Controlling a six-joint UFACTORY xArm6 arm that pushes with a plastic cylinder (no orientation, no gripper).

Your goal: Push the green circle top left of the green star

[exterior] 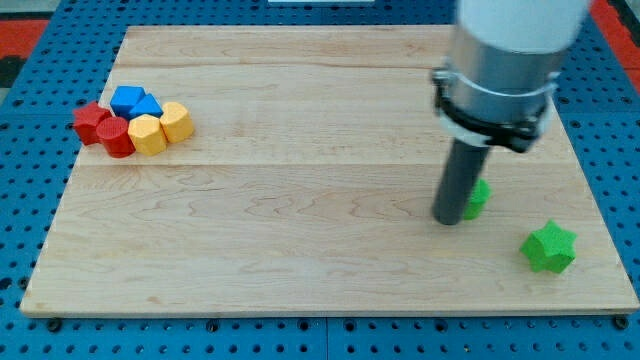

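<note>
The green circle (478,198) lies at the right of the wooden board (300,200), mostly hidden behind my rod. My tip (448,220) is moving low over the board, touching the circle's left side. The green star (549,247) lies lower right of the circle, near the board's bottom right corner, apart from it.
A tight cluster sits at the board's upper left: two red blocks (103,128), two blue blocks (135,102) and two yellow blocks (160,128). The arm's large grey body (500,60) fills the upper right of the view. A blue pegboard surrounds the board.
</note>
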